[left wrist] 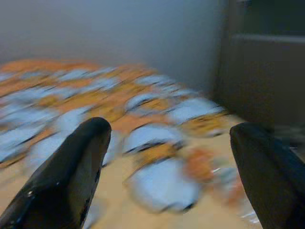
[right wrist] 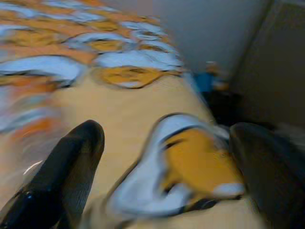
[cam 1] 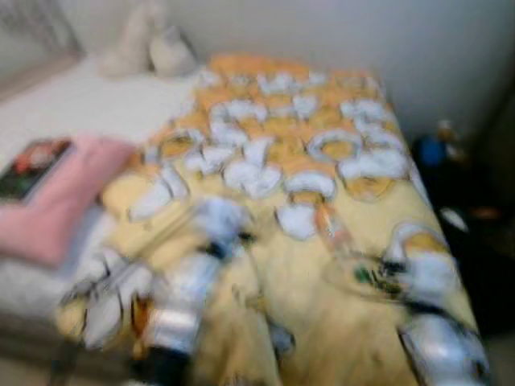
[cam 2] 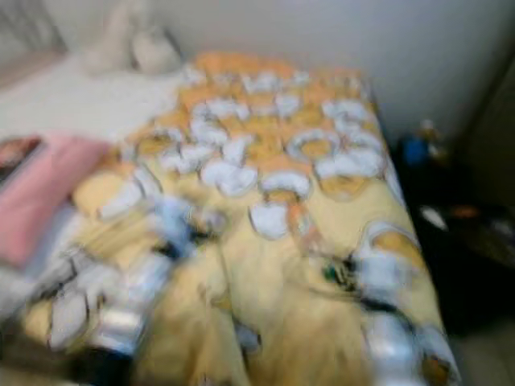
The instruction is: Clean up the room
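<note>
I am looking at a bed with one big yellow blanket spread over it. The blanket has white and orange shapes all over. Everything is blurry, so I think the robot is moving.

The left gripper is up over the blanket with its two black fingers spread wide. Nothing is between them. The right gripper is also spread wide and empty, low over the blanket near the bed's edge. I think both are held open so they are ready to grab something.

Just left of the right gripper, on the blanket, lies one see-through thing with an orange part. It may be a plastic bottle, but the blur makes it hard to be sure. That looks like a thing to tidy.

To the left of the left gripper there is one pink pillow with one book on top. Two soft white shapes sit at the far wall. On something dark past the right gripper is one blue thing.
</note>
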Tool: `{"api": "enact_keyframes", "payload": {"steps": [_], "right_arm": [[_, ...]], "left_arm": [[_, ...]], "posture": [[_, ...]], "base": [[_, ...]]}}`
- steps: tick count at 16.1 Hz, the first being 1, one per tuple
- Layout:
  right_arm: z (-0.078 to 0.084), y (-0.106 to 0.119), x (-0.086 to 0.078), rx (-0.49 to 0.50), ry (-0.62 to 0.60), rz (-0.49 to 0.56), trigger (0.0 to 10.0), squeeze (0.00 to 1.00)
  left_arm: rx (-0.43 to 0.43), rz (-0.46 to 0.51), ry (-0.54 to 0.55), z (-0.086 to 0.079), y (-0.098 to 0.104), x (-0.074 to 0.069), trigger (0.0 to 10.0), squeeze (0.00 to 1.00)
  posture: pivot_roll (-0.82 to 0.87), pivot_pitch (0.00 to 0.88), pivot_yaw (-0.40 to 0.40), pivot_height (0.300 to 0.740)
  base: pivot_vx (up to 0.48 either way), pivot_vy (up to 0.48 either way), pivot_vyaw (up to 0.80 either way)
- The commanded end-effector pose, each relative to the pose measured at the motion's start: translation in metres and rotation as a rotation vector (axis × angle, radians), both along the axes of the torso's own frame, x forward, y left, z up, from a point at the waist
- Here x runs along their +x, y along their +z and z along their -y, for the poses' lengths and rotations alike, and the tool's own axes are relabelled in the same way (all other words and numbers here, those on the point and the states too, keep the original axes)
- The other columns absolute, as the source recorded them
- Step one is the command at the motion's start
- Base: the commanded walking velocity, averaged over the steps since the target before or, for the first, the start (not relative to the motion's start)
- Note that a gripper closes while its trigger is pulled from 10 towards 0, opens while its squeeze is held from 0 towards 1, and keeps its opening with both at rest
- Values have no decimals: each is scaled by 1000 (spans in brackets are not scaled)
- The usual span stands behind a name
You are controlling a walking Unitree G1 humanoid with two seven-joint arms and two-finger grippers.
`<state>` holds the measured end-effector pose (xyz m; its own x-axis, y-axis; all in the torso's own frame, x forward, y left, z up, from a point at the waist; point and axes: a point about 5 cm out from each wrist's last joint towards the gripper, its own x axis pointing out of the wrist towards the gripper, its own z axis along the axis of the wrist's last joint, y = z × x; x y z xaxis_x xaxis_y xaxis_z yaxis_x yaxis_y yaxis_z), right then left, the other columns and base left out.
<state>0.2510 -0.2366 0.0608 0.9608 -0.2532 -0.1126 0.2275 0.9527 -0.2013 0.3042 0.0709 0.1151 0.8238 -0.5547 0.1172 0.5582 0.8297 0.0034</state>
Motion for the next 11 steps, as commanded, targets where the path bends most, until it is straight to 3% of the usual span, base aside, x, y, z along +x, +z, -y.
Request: {"api": "enact_keyframes", "payload": {"steps": [1, 3, 5, 7, 9, 11], "right_arm": [[-13, 19, 21, 11, 41, 55, 10000, 0], [-8, 31, 51, 11, 93, -13, 10000, 0], [-18, 24, 71, 35, 193, -160, 10000, 0], [-19, 17, 81, 50, 224, -308, 10000, 0], [-9, 24, 90, -12, 193, -323, 10000, 0], [-5, 20, 94, 24, 180, -364, 10000, 0]], "left_arm": [[43, 47, 20, -16, 7, 2, 10000, 0], [30, 30, -9, -14, 11, 3, 10000, 0], [47, -8, -23, -23, 12, 7, 10000, 0], [83, -19, -40, -30, 16, 11, 10000, 0], [58, -15, -34, -35, 28, 17, 10000, 0], [68, -15, -73, -34, 35, 12, 10000, 0]], "posture": [[99, 0, 39, 740], [111, 0, 56, 740], [128, 0, 67, 740], [155, 0, 63, 740], [169, 0, 62, 740], [192, 9, 69, 740]], "base": [[0, 0, 0], [0, 0, 0], [0, 0, 0], [0, 0, 0], [0, 0, 0], [0, 0, 0]]}}
